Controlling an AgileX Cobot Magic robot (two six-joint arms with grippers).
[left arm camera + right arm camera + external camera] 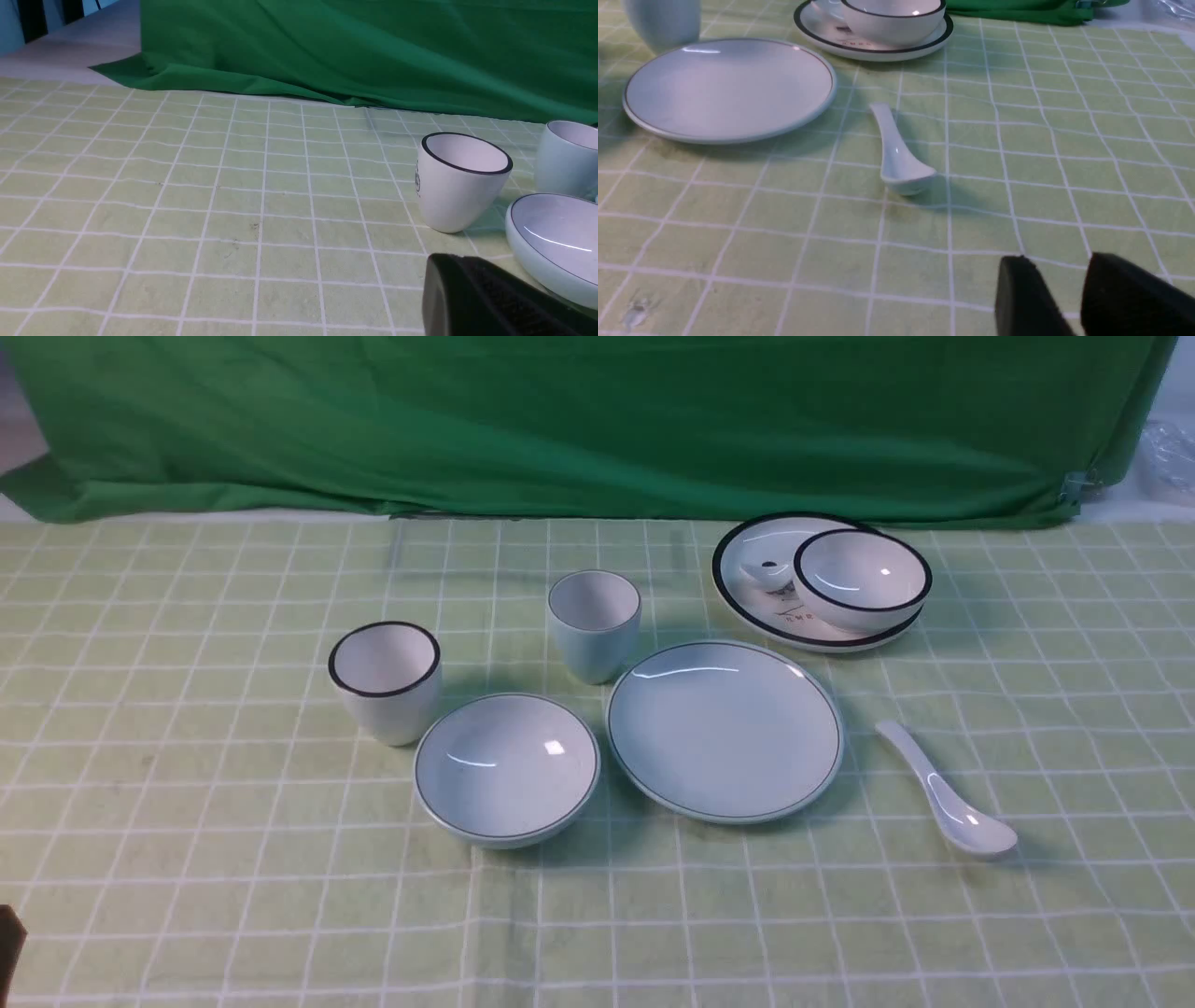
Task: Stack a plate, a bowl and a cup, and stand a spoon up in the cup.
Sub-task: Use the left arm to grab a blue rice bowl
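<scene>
Unstacked mid-frame on the green checked bench (187, 896): large pale blue-green ceramic plate (725, 730), shallow matching bowl (507, 768) left of it, handleless cup (594, 625) above them, glossy white ceramic spoon (945, 791) lower right; right claw (1059, 270) parted, empty; left claw (467, 289) shut, empty.

White spoon (899, 154) lying near plate (728, 88), scoop toward right hand (1059, 268), jaws a little apart, empty

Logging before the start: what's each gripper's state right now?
Left gripper: closed, holding nothing.
Right gripper: open, holding nothing.
</scene>
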